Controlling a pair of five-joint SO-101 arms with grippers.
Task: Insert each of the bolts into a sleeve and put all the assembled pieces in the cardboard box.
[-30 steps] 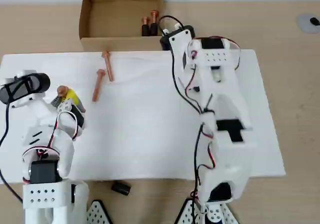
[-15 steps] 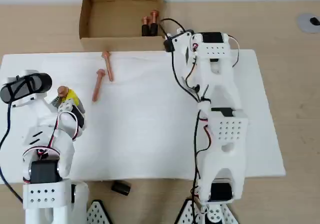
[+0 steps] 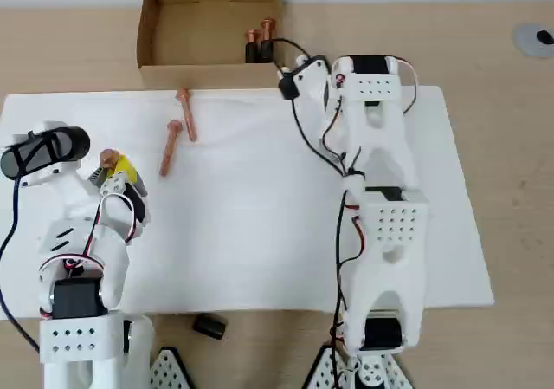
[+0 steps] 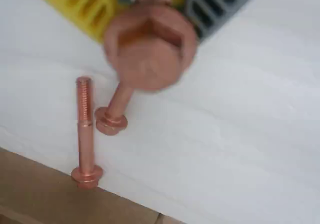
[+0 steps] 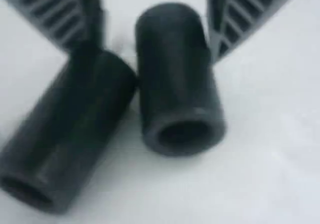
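Copper bolt (image 4: 149, 47) inside left gripper (image 3: 111, 171), head outward

The copper-coloured hex-head metal bolt (image 4: 150, 47) has a soft sheen; the black cylindrical plastic sleeve (image 5: 177, 79) is matt and smooth; the white sheet (image 3: 260, 233) under that sleeve looks papery.
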